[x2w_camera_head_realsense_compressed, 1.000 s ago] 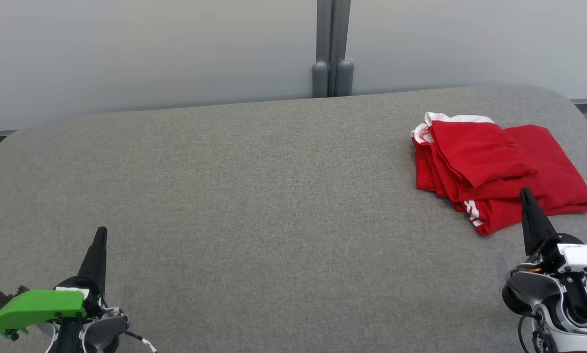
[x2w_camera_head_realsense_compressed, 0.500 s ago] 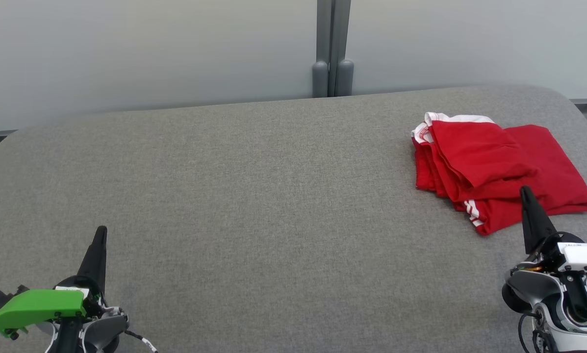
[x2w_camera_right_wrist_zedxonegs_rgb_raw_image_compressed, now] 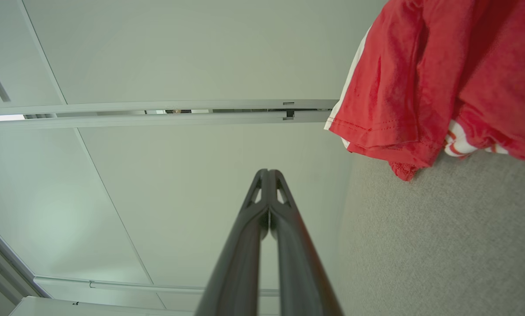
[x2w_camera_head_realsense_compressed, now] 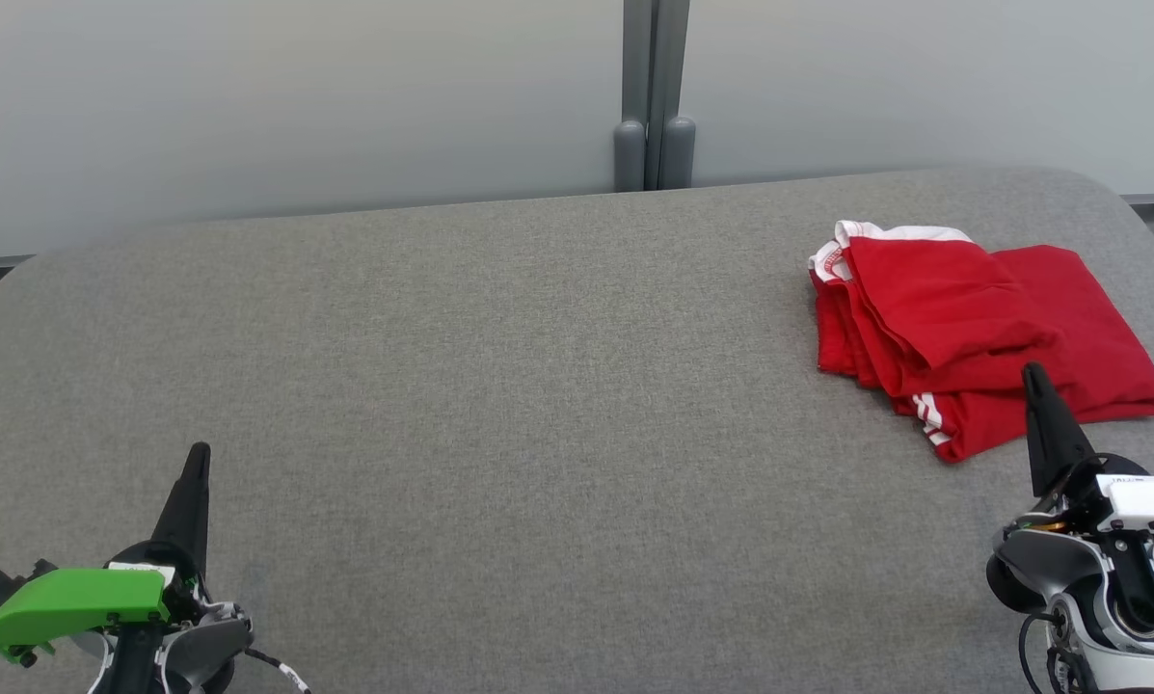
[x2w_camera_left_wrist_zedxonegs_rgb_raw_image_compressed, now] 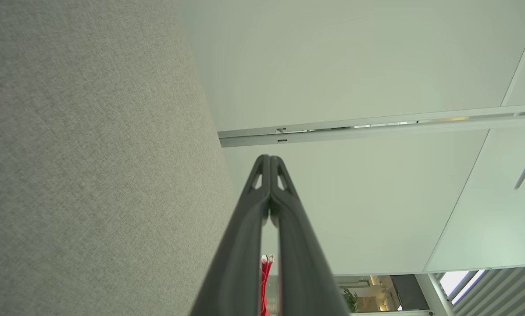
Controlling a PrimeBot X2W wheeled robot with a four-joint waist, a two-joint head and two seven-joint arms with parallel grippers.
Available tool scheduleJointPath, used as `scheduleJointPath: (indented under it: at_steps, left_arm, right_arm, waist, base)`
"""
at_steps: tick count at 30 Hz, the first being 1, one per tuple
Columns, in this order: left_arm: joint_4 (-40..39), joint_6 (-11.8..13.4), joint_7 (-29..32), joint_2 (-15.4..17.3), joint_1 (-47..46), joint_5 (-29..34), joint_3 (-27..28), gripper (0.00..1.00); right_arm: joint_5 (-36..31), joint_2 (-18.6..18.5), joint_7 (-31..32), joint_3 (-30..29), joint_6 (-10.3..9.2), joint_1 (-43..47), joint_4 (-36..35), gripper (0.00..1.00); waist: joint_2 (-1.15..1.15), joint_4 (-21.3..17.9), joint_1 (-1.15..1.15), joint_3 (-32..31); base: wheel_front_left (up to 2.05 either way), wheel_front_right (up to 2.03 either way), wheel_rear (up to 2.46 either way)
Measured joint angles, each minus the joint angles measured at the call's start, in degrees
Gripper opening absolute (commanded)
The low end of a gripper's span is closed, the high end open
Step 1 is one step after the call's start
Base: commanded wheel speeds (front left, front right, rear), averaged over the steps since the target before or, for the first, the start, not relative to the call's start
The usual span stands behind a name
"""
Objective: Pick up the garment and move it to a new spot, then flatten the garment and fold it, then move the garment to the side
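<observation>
The red garment [x2w_camera_head_realsense_compressed: 972, 328] lies folded in a loose stack at the far right of the grey fabric-covered bench [x2w_camera_head_realsense_compressed: 538, 386], white-striped trim showing at its far left corner and on its near edge. The right pincer [x2w_camera_head_realsense_compressed: 1032, 376] sits at the near right, just in front of the garment. From the head view its tip overlaps the cloth's near hem. In the right wrist view the garment [x2w_camera_right_wrist_zedxonegs_rgb_raw_image_compressed: 420, 79] lies off to one side of the right pincer [x2w_camera_right_wrist_zedxonegs_rgb_raw_image_compressed: 269, 173], with a gap between them. Its two dark fingers are pressed together and grip nothing.

The left pincer [x2w_camera_head_realsense_compressed: 198, 458] is at the near left, well apart from the garment, with bare bench between them. It too is closed on nothing, and the fingers meet at the tips in the left wrist view [x2w_camera_left_wrist_zedxonegs_rgb_raw_image_compressed: 269, 160]. A green part [x2w_camera_head_realsense_compressed: 70, 602] sits on its wrist.

Pale wall panels [x2w_camera_head_realsense_compressed: 297, 96] rise behind the bench, joined by a grey post [x2w_camera_head_realsense_compressed: 654, 96]. Nothing lies between the right pincer and the garment.
</observation>
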Motion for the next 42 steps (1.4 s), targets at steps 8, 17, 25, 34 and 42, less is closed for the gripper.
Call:
scheduleJointPath:
  at_steps: [8, 17, 25, 34, 42]
  left_arm:
    - [-0.1, 0.0, 0.0, 0.0, 0.0, 0.0, 0.0, 0.0]
    - [-0.2, 0.0, 0.0, 0.0, 0.0, 0.0, 0.0, 0.0]
    - [-0.2, 0.0, 0.0, 0.0, 0.0, 0.0, 0.0, 0.0]
    - [-0.2, 0.0, -0.1, 0.0, 0.0, 0.0, 0.0, 0.0]
    - [-0.3, 0.0, -0.1, 0.0, 0.0, 0.0, 0.0, 0.0]
  right_arm:
    - [0.0, 0.0, 0.0, 0.1, -0.36, 0.0, -0.2, 0.0]
    - [0.0, 0.0, -0.1, 0.1, -0.37, 0.0, -0.5, 0.0]
    - [0.0, 0.0, -0.1, 0.2, -0.38, 0.0, -0.6, 0.0]
    - [0.0, 0.0, -0.1, 0.2, -0.46, 0.1, -0.7, 0.0]
    - [0.0, 0.0, -0.1, 0.3, -0.46, 0.1, -0.8, 0.0]
  waist:
    - [0.0, 0.0, 0.0, 0.0]
    - [0.0, 0.0, 0.0, 0.0]
    - [0.0, 0.0, 0.0, 0.0]
    - [0.0, 0.0, 0.0, 0.0]
    - [0.0, 0.0, 0.0, 0.0]
  base:
    - [0.0, 0.0, 0.0]
    - [0.0, 0.0, 0.0]
    - [0.0, 0.0, 0.0]
    - [0.0, 0.0, 0.0]
    - [0.0, 0.0, 0.0]
